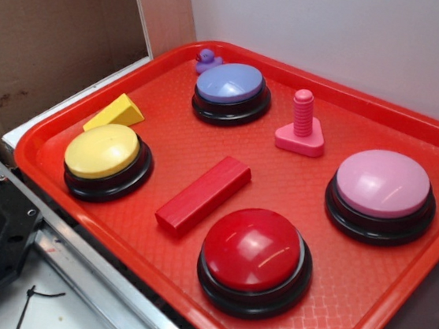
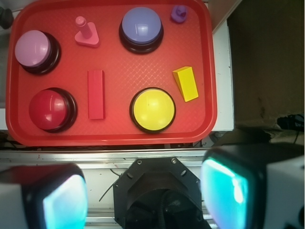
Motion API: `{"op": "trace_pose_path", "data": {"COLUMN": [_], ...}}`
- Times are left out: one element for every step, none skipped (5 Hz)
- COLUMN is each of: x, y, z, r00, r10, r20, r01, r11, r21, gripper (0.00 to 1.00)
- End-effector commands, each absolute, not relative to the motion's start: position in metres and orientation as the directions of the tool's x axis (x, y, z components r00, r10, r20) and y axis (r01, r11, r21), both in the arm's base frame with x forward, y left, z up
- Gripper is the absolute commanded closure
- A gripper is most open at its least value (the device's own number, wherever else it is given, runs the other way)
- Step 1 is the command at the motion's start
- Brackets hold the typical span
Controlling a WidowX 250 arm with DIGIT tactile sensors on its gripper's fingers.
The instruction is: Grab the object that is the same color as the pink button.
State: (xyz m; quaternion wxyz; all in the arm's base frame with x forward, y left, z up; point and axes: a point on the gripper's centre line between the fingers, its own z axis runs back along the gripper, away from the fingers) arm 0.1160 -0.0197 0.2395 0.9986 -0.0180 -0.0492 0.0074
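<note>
Far beyond the open pincer (image 2: 145,195), the pink bolt (image 2: 86,33)

**White wall, cardboard panel frame a small work station**

A plain white wall (image 1: 337,35) runs behind the scene, meeting a brown cardboard panel (image 1: 53,26) that stands at the left in the exterior view. A white counter (image 2: 223,76) shows as a pale strip at the edges, and a metal rail (image 1: 103,278) runs along its near side. A thin black cable (image 1: 34,298) lies by the rail. Light is even and soft, with glare off glossy surfaces.
</note>
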Motion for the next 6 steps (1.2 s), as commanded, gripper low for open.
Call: {"op": "trace_pose_path", "data": {"x": [0.139, 0.189, 0.239, 0.291, 0.328, 0.319], "y": [-0.027, -0.03, -0.018, -0.021, -0.056, -0.079], "z": [0.232, 0.229, 0.23, 0.21, 0.171, 0.155], "r00": [0.989, 0.98, 0.973, 0.991, 0.992, 0.977], "r10": [0.02, 0.125, 0.152, 0.083, -0.109, -0.21], "r20": [0.149, 0.152, 0.173, 0.108, 0.064, 0.033], "r01": [-0.019, -0.126, -0.164, -0.098, 0.094, 0.2], "r11": [1.0, 0.992, 0.985, 0.986, 0.976, 0.959], "r21": [-0.004, -0.007, 0.061, 0.136, 0.198, 0.202], "gripper": [0.0, 0.0, 0.0, 0.0, 0.0, 0.0]}}
